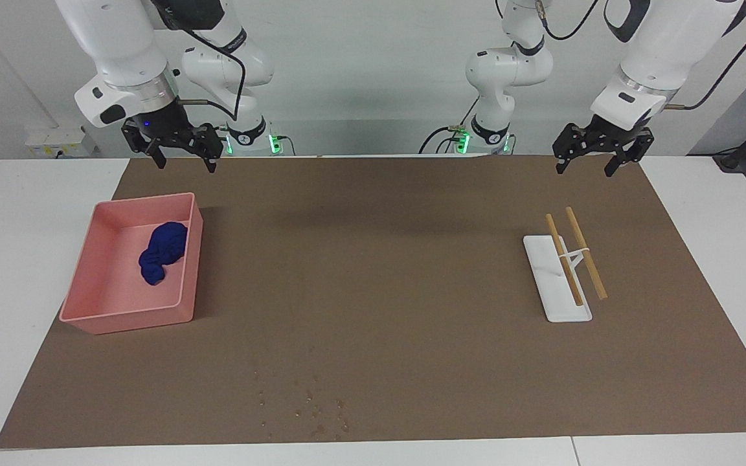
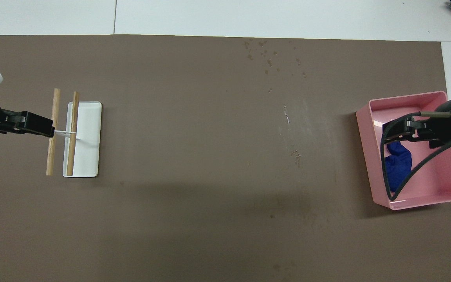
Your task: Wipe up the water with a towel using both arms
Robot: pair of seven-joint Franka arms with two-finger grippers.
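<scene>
The towel [image 1: 162, 252] is a crumpled dark blue cloth that lies in a pink bin [image 1: 88, 294] toward the right arm's end of the table. In the overhead view the towel [image 2: 401, 166] is partly covered by a cable. The water [image 1: 311, 404] is a scatter of small dark droplets on the brown mat [image 1: 373, 259] near its edge farthest from the robots, also seen from overhead [image 2: 266, 58]. My right gripper [image 1: 185, 162] is open and empty, high in the air over the bin [image 2: 368, 156]. My left gripper [image 1: 585, 169] is open, empty and waits in the air.
A white rack with two wooden rods [image 1: 564, 272] stands on the mat toward the left arm's end, and from overhead [image 2: 84, 137] the left gripper [image 2: 41, 126] overlaps its rods. Two smaller white robot bases with green lights stand at the robots' end.
</scene>
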